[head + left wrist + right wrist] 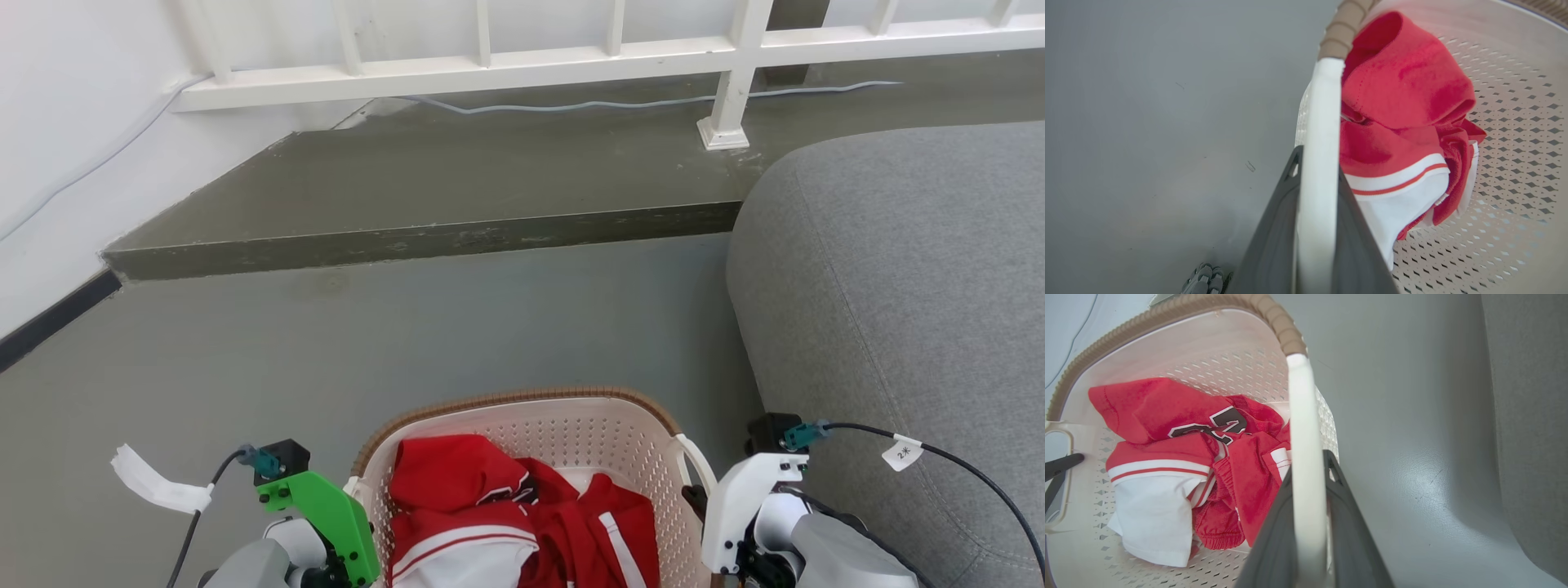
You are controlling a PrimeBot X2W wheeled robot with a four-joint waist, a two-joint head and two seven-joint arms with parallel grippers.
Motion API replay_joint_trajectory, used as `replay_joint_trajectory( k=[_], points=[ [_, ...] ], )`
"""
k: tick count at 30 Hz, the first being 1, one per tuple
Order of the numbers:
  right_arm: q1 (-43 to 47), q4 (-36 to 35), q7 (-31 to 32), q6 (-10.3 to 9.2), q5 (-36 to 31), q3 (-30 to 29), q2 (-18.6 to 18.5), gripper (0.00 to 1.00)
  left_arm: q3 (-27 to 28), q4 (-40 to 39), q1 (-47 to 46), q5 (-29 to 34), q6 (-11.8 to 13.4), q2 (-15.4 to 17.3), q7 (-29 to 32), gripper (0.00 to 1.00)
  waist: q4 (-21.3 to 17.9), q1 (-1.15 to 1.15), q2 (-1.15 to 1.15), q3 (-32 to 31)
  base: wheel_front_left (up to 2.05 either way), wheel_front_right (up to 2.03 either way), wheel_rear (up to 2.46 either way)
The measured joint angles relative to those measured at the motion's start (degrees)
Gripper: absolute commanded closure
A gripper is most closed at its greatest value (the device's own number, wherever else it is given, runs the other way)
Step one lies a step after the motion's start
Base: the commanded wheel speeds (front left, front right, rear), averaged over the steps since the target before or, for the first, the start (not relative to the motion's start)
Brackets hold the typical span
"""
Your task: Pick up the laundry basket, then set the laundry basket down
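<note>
Head view: laundry basket [522,398] centred btwn the hands, handles [699,462] at L & R ends; left hand [1316,163] & right hand [1310,465] each clamp one.

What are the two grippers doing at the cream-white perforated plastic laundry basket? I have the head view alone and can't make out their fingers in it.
Observer: In the left wrist view, the left gripper has its two dark fingers closed on the white loop handle of the laundry basket, one finger on each side.
Operator: And the right?
Observer: The right gripper clamps the opposite white handle in the same way.
Operator: Any marking on the red-and-white clothing inside?
Observer: In the right wrist view, the red garment bears a black figure edged in white, partly folded under.
</note>
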Motion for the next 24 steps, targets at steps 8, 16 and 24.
replay_joint_trajectory(
  k=[8, 16, 24],
  points=[
    [-0.02, 0.48, -0.10, 0.00, 0.42, 0.22, 0.03, 1.00, -0.21, 0.00, 0.07, -0.02, 0.00, -0.01, -0.13, 1.00, -0.15, 0.00, 0.00, -0.11, 0.00, 0.00, 0.00],
    [-0.04, 0.63, -0.52, 0.00, 0.94, 0.57, 0.05, 1.00, -0.31, 0.02, 0.19, -0.02, -0.01, -0.01, -0.85, 1.00, -0.32, 0.00, 0.00, -0.07, 0.00, 0.00, 0.00],
    [-0.07, 0.87, -1.04, 0.00, 1.02, 0.81, 0.08, 1.00, -0.78, 0.00, 0.20, -0.02, -0.01, -0.01, -1.64, 1.00, -0.28, 0.00, 0.00, 0.17, 0.00, 0.00, 0.00]
  ],
)
